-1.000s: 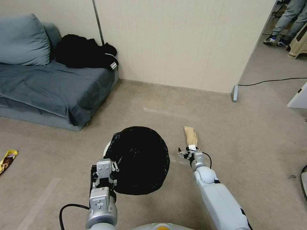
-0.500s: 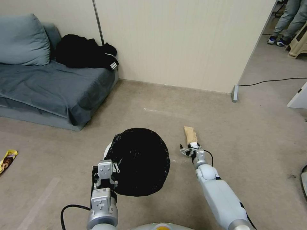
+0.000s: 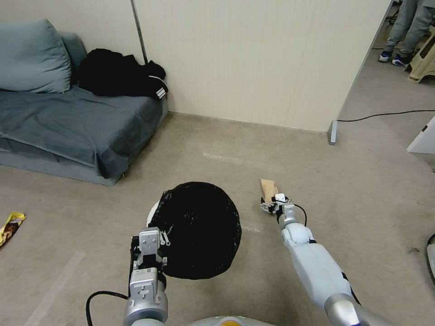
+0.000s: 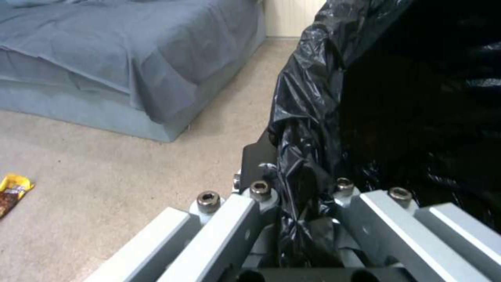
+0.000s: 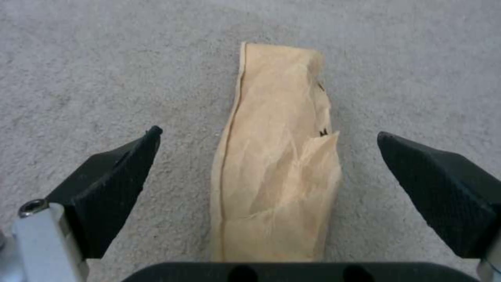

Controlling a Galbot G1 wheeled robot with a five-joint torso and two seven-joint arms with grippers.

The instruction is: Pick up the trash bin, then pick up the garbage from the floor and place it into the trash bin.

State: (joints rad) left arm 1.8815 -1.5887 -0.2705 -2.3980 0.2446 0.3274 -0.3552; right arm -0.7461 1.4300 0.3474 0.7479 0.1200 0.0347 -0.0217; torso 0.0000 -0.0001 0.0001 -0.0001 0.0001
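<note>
Now right tool spread wide around brown paper bag, left tool pinching trash bin liner

My silver-grey left gripper is clamped on the glossy, crinkled black liner of the round white plastic trash bin. My right gripper has matte black textured pads either side of a creased tan paper bag with small black marks. The short-pile carpet floor is beige-grey; a yellow-and-brown snack wrapper lies on it.
</note>
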